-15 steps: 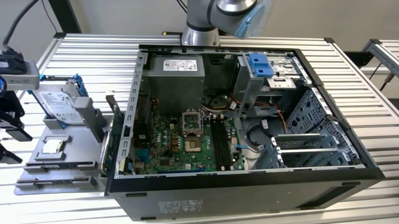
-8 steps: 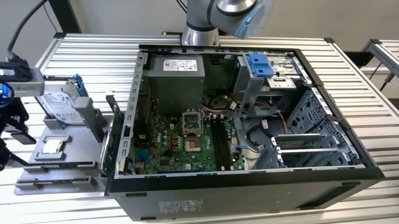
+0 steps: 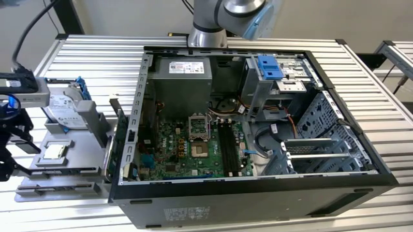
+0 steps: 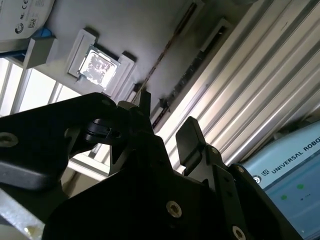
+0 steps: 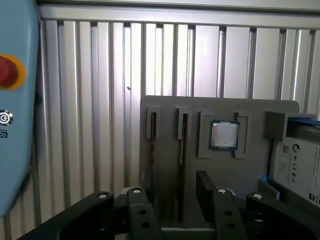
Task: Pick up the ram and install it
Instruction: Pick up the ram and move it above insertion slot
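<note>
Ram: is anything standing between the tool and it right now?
Nothing visible. In the first wrist view the open tool hangs by the gray holder, and the ram sits in its slot with nothing between them.

Ribbed aluminium table (image 3: 96, 53) carries the grey parts tray (image 3: 81, 162) just ahead of my gripper (image 5: 170, 192). Open PC case (image 3: 258, 205) sits beside the tray, farther off.

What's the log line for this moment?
stage: pre-grasp | gripper: open, at holder | ram: in holder slot, not held | install: not done
</note>
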### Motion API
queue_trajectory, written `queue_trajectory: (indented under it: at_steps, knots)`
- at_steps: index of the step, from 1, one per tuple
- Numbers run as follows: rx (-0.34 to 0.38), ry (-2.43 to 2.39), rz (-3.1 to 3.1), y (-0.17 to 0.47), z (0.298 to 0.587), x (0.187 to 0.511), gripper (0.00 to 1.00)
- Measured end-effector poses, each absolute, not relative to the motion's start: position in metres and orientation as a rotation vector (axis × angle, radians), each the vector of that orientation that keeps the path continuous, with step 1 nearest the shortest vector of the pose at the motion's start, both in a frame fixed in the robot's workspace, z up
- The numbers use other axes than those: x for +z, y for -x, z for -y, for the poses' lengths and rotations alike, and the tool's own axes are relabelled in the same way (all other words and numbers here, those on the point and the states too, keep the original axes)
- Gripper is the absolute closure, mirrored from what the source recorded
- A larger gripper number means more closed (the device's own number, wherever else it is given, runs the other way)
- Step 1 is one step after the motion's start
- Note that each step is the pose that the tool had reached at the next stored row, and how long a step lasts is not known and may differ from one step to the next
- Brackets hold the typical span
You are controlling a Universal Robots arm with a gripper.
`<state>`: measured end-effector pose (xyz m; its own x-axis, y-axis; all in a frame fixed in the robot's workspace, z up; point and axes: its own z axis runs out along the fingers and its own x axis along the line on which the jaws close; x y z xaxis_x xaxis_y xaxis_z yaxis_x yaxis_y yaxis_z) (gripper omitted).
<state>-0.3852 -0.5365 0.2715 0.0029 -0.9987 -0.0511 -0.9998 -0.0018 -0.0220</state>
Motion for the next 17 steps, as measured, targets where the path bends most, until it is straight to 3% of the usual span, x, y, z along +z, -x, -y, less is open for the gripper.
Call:
queue_trajectory:
  at_steps: [17]
  knots:
    - [0.032,2.187,-2.183,0.389,0.541,0.241,0.00]
